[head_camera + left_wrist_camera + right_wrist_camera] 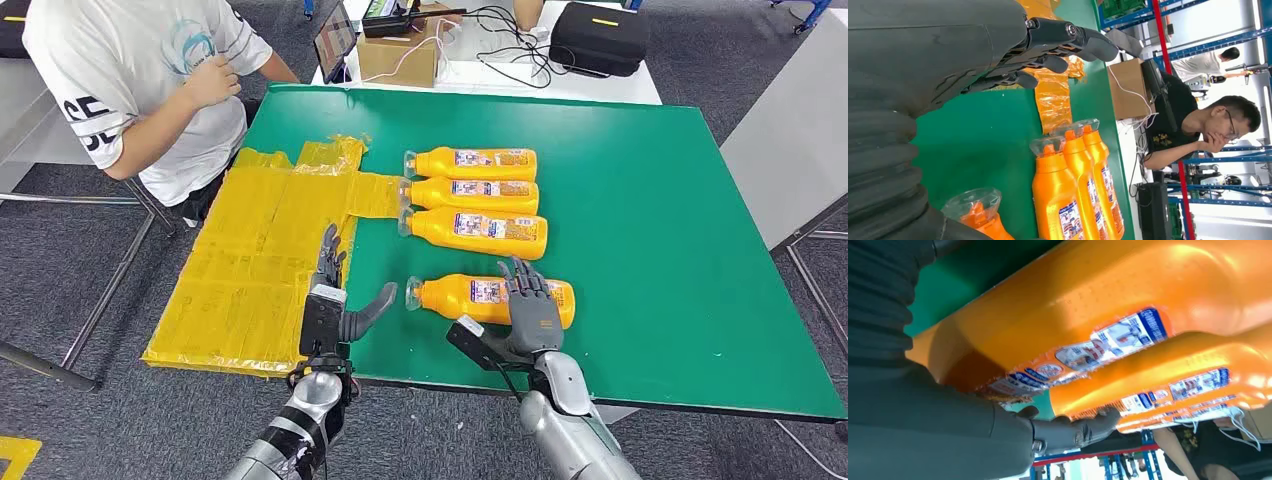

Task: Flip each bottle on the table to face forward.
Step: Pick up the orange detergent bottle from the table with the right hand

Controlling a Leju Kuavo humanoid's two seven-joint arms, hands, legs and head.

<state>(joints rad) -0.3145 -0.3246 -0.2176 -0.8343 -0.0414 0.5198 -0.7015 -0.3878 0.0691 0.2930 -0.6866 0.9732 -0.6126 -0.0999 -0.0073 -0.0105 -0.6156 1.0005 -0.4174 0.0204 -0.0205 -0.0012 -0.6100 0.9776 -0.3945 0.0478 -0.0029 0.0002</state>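
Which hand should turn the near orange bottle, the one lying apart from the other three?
Right. The right hand already rests over the near orange plastic bottle; the left hand hovers open beside its clear cap.

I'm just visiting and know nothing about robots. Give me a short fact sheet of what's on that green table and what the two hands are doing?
surface: green table with a patch of yellow tape on its left part
bottles: four orange bottles, all lying on their sides, caps pointing left
group: three bottles side by side at the middle
near bottle: single bottle closer to the robot, apart from the group
right hand: resting on the near bottle
left hand: open, holding nothing, by the near bottle's cap
person: seated at the far left
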